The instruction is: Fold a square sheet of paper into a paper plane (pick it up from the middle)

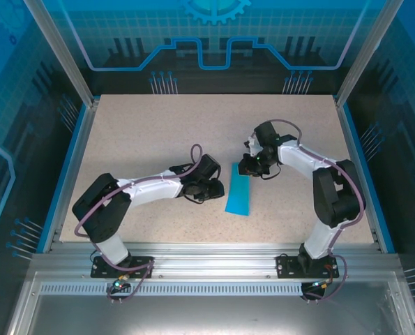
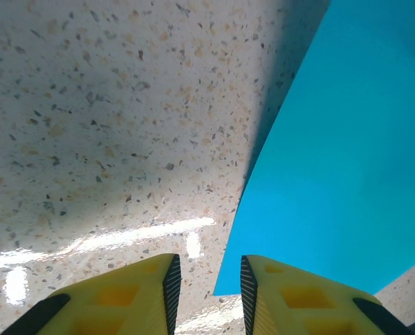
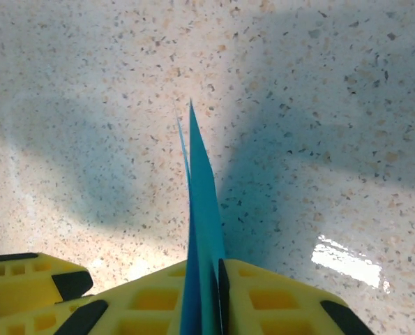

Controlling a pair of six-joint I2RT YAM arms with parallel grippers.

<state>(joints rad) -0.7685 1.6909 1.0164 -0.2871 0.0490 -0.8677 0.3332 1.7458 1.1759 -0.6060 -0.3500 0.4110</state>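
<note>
paper: thin matte teal-blue paper sheet (image 1: 238,197), doubled into a narrow strip, on speckled beige tabletop (image 1: 158,132) between the arms | right gripper (image 3: 206,272): clamped on the sheet's far end (paper edge-on between yellow fingers) | left gripper (image 2: 207,283): jaws slightly apart, nothing between, just beside the sheet's left edge

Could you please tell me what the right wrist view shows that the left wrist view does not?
Right wrist view: the sheet of paper standing edge-on, pinched between the closed right jaws, two layers tapering to a point. Left wrist view: the sheet's broad teal face, one corner near the gap of the parted left jaws. Both: the teal paper and the speckled table.
</note>
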